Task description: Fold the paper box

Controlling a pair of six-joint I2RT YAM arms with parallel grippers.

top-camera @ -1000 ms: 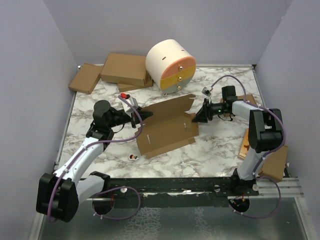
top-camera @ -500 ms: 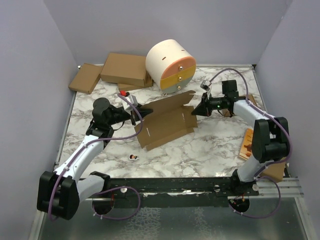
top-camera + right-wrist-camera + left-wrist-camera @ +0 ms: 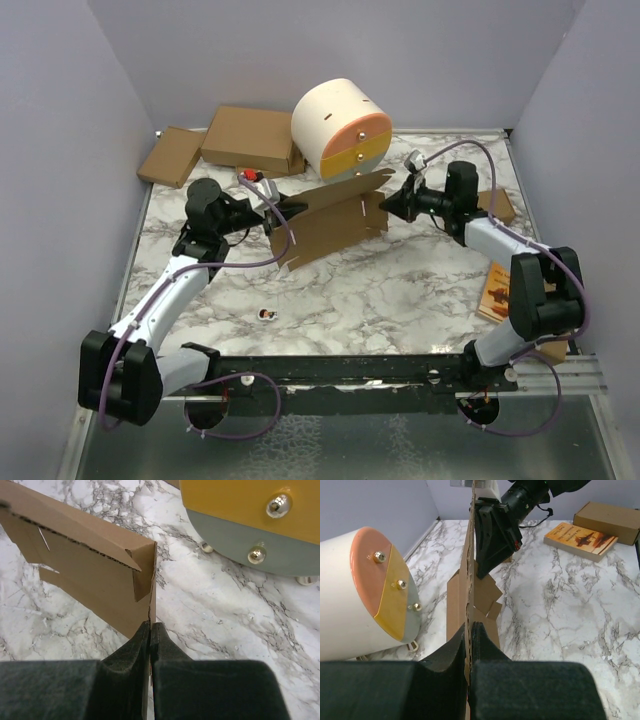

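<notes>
The box is plain brown — like the cartons. The table is white marble with grey veins. The drum is cream, its front banded salmon, yellow and grey, with brass knobs. The book is orange — the walls lilac, the arms white and black.

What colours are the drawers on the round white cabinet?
Drawers: peach, yellow, grey; clearest in left wrist view.

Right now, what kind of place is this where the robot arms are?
Probably a robot practice booth, not a home: arms bolted to a rail, plain walls around a marble-look table, and cardboard boxes lying at the back.
</notes>
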